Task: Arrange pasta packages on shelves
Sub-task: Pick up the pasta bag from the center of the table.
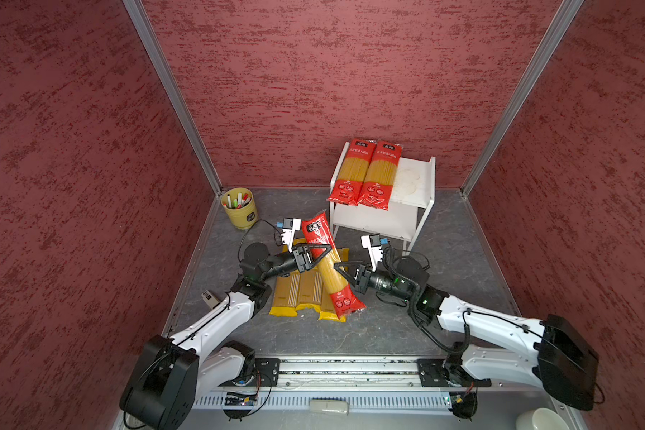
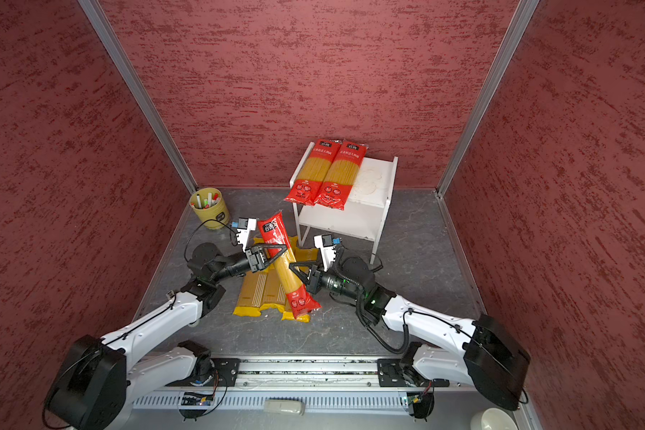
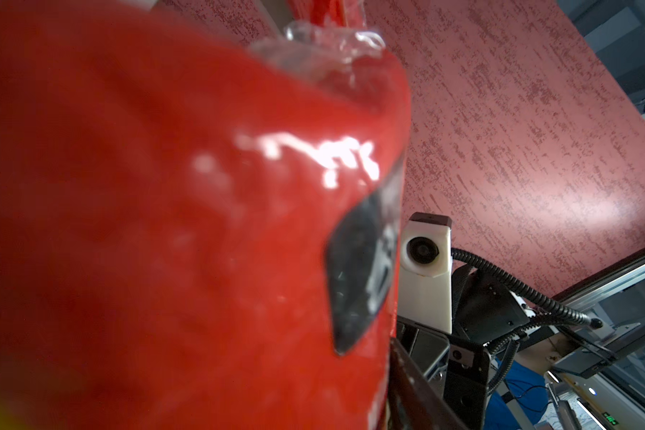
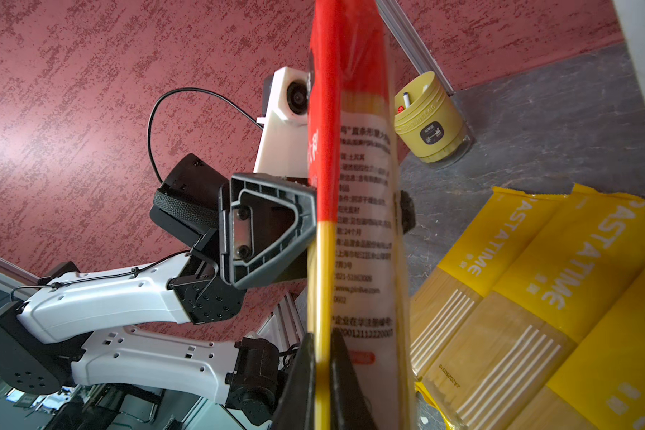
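Observation:
A red pasta package (image 1: 326, 268) (image 2: 282, 260) hangs tilted above the floor between both grippers. My left gripper (image 1: 323, 255) (image 2: 278, 253) is clasped across its upper red part, which fills the left wrist view (image 3: 164, 223); one finger (image 3: 410, 376) shows beside it. My right gripper (image 4: 323, 338) (image 1: 336, 267) is shut on the bag's side edge lower down. Three yellow pasta packages (image 1: 298, 290) (image 4: 537, 298) lie side by side on the floor beneath. Two more red packages (image 1: 365, 173) lie on the top board of the white shelves (image 1: 414, 178) (image 2: 373, 178); the lower board (image 1: 380, 223) is bare.
A yellow cup of markers (image 1: 239, 208) (image 4: 431, 119) stands in the back left corner. Red textured walls close in three sides. The arms' mounting rail (image 1: 350, 368) runs along the front, with a white bowl (image 1: 540, 420) at the front right.

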